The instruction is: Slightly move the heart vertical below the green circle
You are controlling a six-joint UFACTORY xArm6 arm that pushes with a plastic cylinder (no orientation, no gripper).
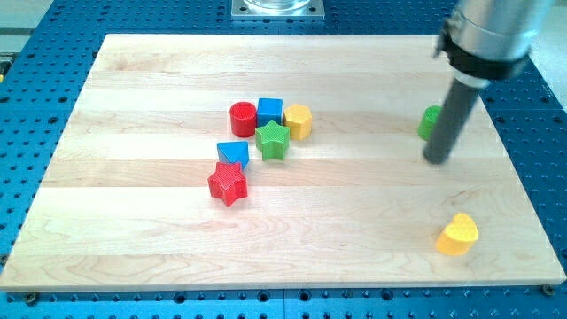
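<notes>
The yellow heart (457, 235) lies near the board's lower right corner. The green circle (429, 121) sits at the right, partly hidden behind my rod. My tip (436, 160) rests on the board just below the green circle, well above the yellow heart and slightly to its left.
A cluster stands left of centre: red cylinder (242, 118), blue cube (270, 111), yellow hexagon (298, 121), green star (272, 140), blue triangle (234, 153), red star (228, 183). The wooden board (133, 239) lies on a blue perforated table.
</notes>
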